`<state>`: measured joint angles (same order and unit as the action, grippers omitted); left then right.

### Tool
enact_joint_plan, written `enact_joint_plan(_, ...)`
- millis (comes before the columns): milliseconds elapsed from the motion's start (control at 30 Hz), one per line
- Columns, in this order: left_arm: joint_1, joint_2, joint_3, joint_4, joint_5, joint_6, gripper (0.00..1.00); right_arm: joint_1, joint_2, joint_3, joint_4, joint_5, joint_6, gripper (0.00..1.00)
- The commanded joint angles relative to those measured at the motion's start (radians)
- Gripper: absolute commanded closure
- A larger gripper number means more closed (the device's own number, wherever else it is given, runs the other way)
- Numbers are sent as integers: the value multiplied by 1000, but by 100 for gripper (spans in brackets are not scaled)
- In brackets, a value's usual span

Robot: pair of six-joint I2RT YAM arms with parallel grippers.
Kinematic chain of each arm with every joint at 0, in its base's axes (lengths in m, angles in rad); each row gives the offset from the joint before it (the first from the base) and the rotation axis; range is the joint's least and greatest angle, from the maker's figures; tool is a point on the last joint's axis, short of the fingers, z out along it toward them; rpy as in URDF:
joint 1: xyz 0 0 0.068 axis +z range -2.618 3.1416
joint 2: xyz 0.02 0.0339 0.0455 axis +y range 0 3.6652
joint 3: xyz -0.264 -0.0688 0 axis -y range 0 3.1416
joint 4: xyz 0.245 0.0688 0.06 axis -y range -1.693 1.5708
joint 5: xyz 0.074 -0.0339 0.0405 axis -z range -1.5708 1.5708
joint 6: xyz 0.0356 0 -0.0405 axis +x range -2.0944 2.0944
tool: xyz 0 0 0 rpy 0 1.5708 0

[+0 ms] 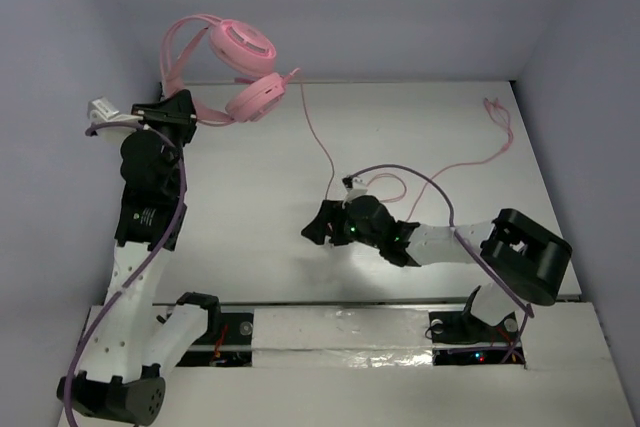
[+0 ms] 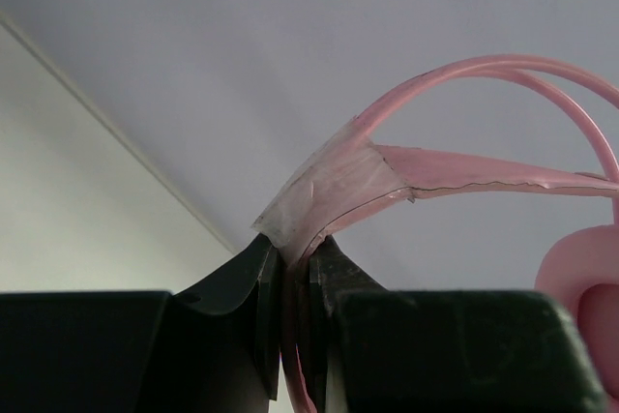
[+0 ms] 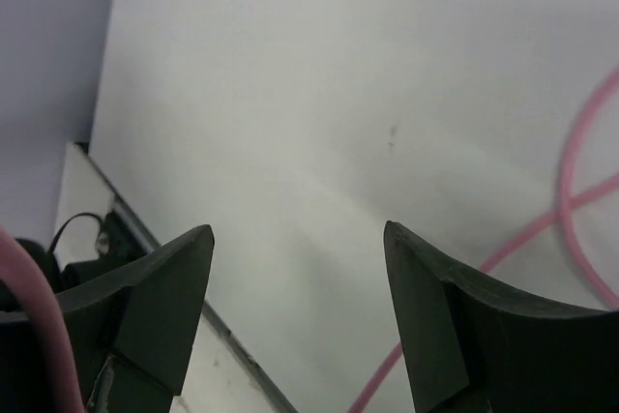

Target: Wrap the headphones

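The pink headphones (image 1: pixel 243 67) hang in the air at the back left, both earcups showing. My left gripper (image 1: pixel 186 110) is shut on their headband; in the left wrist view the jaws (image 2: pixel 295 258) clamp the taped pink band (image 2: pixel 334 181). The thin pink cord (image 1: pixel 318 142) runs down from the earcups across the table, loops near the middle and trails to the far right edge (image 1: pixel 497 117). My right gripper (image 1: pixel 316 228) is open and empty low over the table centre, with the cord (image 3: pixel 566 202) lying to its right in the right wrist view.
Purple robot cables (image 1: pixel 440 197) arc over the right arm and along the left arm (image 1: pixel 165 232). The white table (image 1: pixel 250 217) is walled by grey panels at back and sides. A dark gap (image 1: pixel 330 327) runs along the front edge.
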<state>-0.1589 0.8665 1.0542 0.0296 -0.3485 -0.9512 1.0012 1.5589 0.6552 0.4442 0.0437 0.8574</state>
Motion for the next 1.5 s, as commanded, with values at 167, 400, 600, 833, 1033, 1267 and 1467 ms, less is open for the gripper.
enact_joint_plan(167, 15, -109, 20, 89, 56, -80, 100, -45, -40, 21, 311, -292, -55, 16)
enact_joint_plan(400, 15, -103, 76, 46, 3, -35, 100, -128, -102, -83, 484, -346, 15, 23)
enact_joint_plan(600, 15, -70, 37, 84, 69, -106, 100, -128, 1, -16, 427, -352, -69, 15)
enact_joint_plan(833, 15, -66, 99, 44, 69, -61, 100, -128, -106, 20, 227, -130, -289, 11)
enact_joint_plan(1033, 15, -28, 197, 32, 97, -26, 100, -128, 4, 67, 255, -329, -344, 14)
enact_joint_plan(1267, 15, 34, 257, 33, 106, -3, 100, -128, -169, -161, 464, -324, -225, 17)
enact_joint_plan(1467, 15, 40, 233, 52, 126, -14, 100, -128, -175, -146, 427, -352, -253, 18)
